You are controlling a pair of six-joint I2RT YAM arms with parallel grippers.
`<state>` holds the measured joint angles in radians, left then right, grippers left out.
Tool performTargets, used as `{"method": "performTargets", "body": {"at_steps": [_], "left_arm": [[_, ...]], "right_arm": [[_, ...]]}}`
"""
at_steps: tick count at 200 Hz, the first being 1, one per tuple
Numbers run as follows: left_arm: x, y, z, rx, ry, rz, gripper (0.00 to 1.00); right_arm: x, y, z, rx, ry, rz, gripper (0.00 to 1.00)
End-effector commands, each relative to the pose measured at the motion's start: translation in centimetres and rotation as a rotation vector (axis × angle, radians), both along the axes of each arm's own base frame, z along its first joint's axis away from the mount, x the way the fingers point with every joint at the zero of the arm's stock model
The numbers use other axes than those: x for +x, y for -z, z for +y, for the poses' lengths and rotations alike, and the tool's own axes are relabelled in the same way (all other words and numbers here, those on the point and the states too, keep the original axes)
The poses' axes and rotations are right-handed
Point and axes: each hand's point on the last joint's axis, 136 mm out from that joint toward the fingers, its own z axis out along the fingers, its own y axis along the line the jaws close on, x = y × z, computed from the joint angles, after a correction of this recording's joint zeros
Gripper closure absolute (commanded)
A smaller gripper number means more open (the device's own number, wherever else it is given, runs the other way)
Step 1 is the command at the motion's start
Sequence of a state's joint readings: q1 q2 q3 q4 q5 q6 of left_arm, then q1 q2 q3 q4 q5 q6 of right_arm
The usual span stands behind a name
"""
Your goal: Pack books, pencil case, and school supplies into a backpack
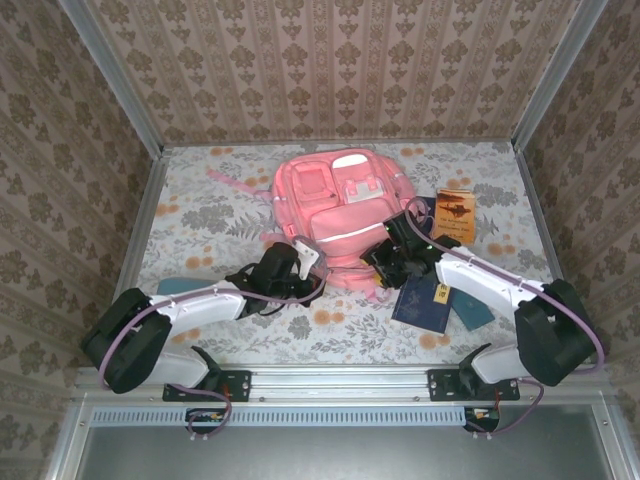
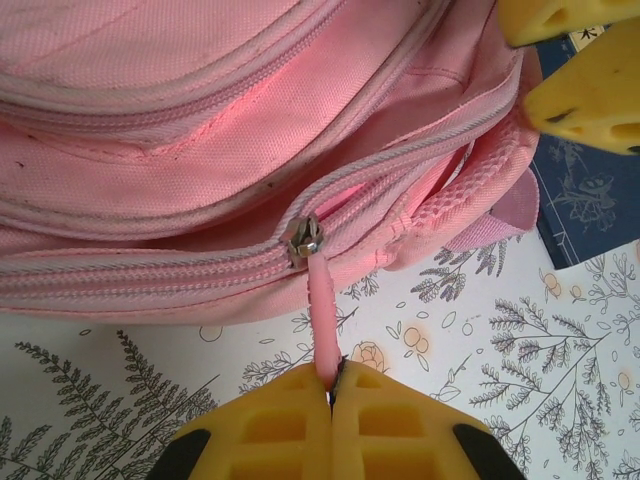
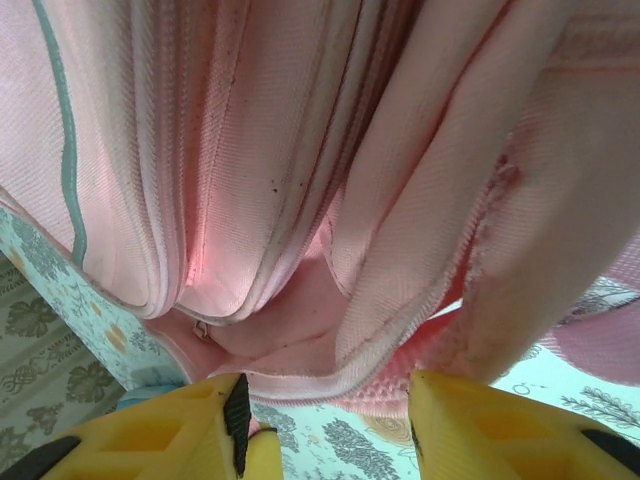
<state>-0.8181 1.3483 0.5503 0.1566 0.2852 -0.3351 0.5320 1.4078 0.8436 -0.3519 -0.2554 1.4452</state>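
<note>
One pink backpack point(image 1: 335, 200) lies in the middle of the tabletop point(image 1: 200, 200); left gripper point(image 2: 331, 385) clenched on its zipper pull point(image 2: 322, 320), right gripper point(image 3: 328, 388) spread open against its near-right fabric, navy books point(image 1: 425, 305) near right

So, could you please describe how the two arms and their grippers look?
Both arms, left arm and right arm, have white links, bulky black joints and a purple cable looping alongside. The left gripper and right gripper carry yellow fingers with moulded hollow pockets and black patches.
</note>
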Motion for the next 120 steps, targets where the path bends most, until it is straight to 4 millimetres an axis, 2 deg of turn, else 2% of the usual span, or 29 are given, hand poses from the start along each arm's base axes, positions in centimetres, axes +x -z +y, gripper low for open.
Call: {"method": "performTargets", "body": {"at_steps": [1, 24, 48, 68, 91, 120], "left_arm": [[0.2, -1.6, -1.6, -0.044, 0.052, -0.042, 1.0], [0.3, -1.6, -1.7, -0.044, 0.054, -0.043, 1.0], [0.6, -1.5, -1.4, -0.024, 0.036, -0.053, 1.0], [0.9, -1.6, -0.7, 0.01, 0.011, -0.072, 1.0], [1.2, -1.1, 0.9, 0.081, -0.037, -0.083, 1.0], [2.0, 0.4, 4.4, 0.222, -0.159, -0.094, 1.0]], "right_arm": [[0.0, 0.3, 1.1, 0.053, 0.059, 0.064, 0.56], [-0.4, 1.6, 0.8, 0.04, 0.093, 0.107, 0.57], [-0.1, 2.5, 0.4, 0.007, 0.119, 0.117, 0.64], [0.2, 3.0, -0.1, -0.03, 0.124, 0.119, 0.79], [0.4, 3.1, -1.3, -0.092, 0.134, 0.103, 0.93], [0.6, 2.6, -2.8, -0.139, 0.142, 0.069, 0.99]]}}
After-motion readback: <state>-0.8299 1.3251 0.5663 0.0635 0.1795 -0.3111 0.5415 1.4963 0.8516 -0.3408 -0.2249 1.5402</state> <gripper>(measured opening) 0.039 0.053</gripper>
